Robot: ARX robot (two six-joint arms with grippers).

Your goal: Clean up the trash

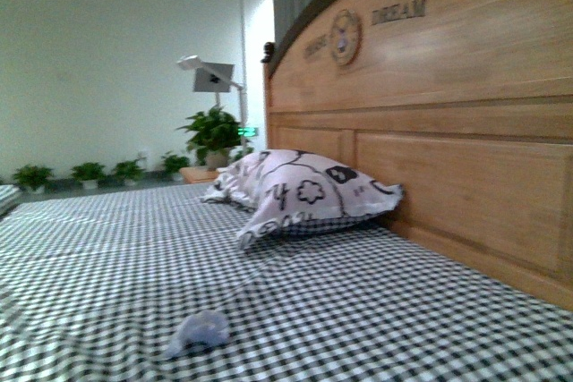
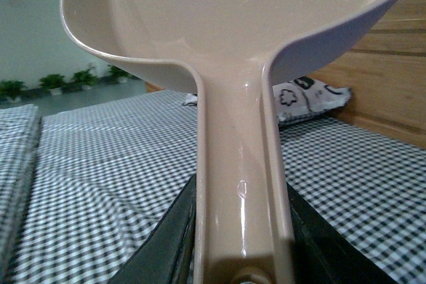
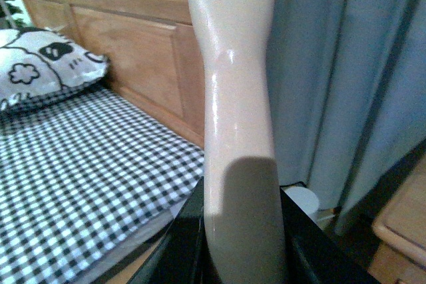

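A beige dustpan [image 2: 239,64] was clamped in the left gripper [image 2: 241,234], a beige handle [image 3: 236,84] in the right gripper [image 3: 243,231]; trash [image 1: 199,330] was seen on the sheet [image 1: 385,310].

**Black-and-white checks cover the bed under a honey-brown headboard**

A fine black-and-white gingham sheet [image 1: 376,310] runs across the whole bed. On it lies a white pillow [image 1: 304,190] printed with black doodles of outlined flowers and solid cloud shapes. The trash [image 1: 199,332] is a pale white wad with a bluish tinge. The headboard [image 1: 466,131] is warm brown wood with visible grain and darker lettering. The wall [image 1: 89,60] is a pale greenish white, with dark green potted plants [image 1: 213,131] in front of it. The glossy dustpan [image 2: 226,24] is cream-beige and the left gripper [image 2: 243,251] is black. The right gripper [image 3: 243,257] is also black, around a cream handle [image 3: 236,131], with a grey-blue curtain [image 3: 346,64] behind.
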